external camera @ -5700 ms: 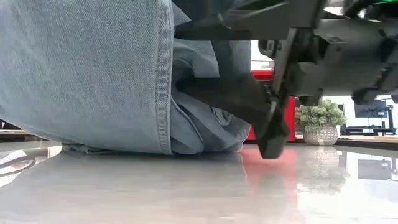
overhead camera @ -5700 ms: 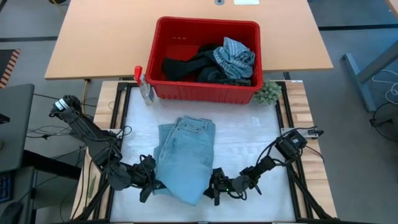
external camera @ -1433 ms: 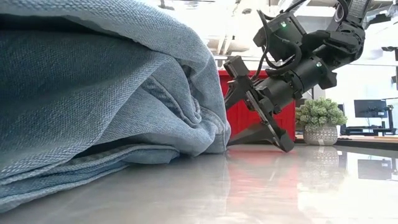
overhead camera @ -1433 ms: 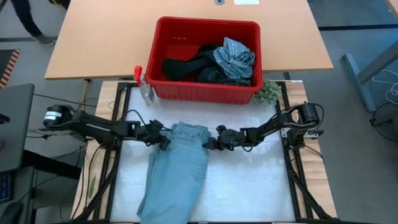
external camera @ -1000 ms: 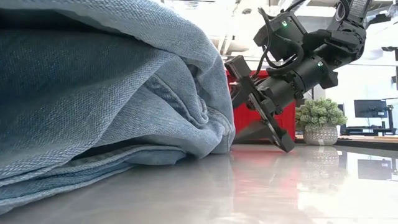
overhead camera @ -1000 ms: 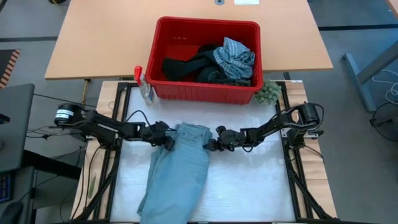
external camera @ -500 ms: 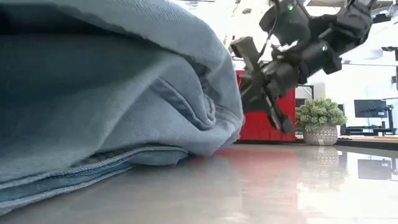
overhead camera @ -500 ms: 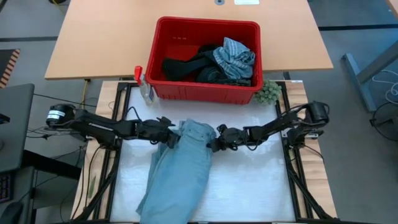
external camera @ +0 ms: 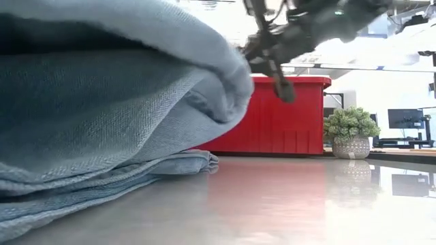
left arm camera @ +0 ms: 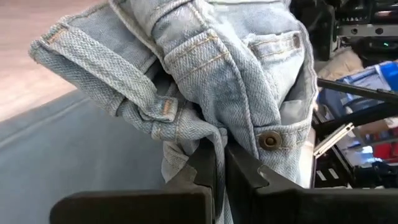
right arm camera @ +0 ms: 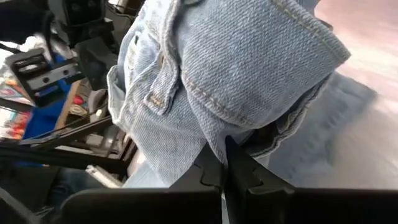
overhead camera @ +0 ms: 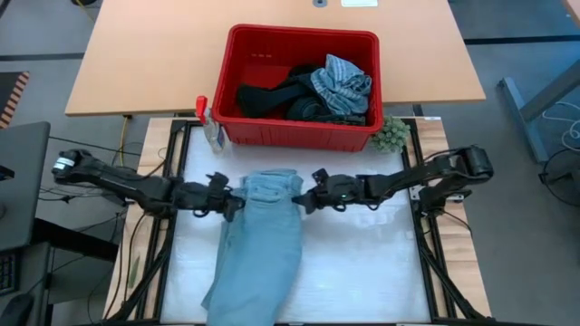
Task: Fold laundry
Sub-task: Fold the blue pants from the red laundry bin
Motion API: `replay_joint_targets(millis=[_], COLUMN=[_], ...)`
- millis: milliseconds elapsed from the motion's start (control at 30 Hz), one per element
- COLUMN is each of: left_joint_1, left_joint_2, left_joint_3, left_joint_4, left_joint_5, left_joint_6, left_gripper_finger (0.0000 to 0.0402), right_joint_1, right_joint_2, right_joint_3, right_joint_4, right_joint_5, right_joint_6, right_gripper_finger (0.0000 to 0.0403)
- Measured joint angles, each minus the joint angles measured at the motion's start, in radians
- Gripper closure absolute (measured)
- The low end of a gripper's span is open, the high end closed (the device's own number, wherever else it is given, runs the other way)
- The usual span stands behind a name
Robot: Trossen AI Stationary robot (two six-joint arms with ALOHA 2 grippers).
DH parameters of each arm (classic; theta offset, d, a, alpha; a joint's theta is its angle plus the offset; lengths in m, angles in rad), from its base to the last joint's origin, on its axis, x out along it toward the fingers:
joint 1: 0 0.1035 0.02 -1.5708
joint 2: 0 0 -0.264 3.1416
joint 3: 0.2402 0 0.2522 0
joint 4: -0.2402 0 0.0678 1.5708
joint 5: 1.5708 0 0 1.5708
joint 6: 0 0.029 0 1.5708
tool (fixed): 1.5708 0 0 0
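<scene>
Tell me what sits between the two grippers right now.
In the high view, the waistband end of the light blue jeans spans the gap between the left gripper and right gripper; each is shut on it.

White table (overhead camera: 362,263): light blue jeans (overhead camera: 258,254), red basket (overhead camera: 299,86).

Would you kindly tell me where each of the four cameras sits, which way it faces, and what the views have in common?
High view: above the table, looking straight down; both arms, left claw and right claw, pinch the light blue jeans at the waistband; red basket beyond.
Low view: at table-top height, looking level across; jeans fill its left half, one claw above.
Left wrist view: on the left arm, its fingers shut on denim.
Right wrist view: on the right arm, fingers likewise.
Shared: all four show the jeans.
</scene>
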Motion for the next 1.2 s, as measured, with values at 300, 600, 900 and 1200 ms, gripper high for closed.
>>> replay_joint_targets(millis=[300,600,900,1200], left_joint_1=[-0.102,-0.073,-0.050,-0.057], left_joint_2=[-0.209,-0.237,-0.237,-0.226], left_joint_3=[0.000,0.000,0.000,0.097], left_joint_4=[-0.304,-0.575,-0.625,-0.500], left_joint_5=[-0.167,-0.122,-0.103,-0.096], left_joint_6=[-0.084,-0.113,-0.092,0.020], left_gripper_finger=[0.0401,0.0354,0.0227,0.0202], right_joint_1=[-0.031,-0.083,-0.128,-0.158], right_joint_2=[0.258,0.363,0.326,0.241], right_joint_3=[0.309,0.434,0.435,0.434], right_joint_4=[-0.100,-0.343,-0.446,-0.476], right_joint_5=[-0.023,-0.027,-0.062,-0.237], right_joint_6=[-0.107,-0.199,-0.289,-0.363], right_gripper_finger=[0.0380,0.0359,0.0286,0.0162])
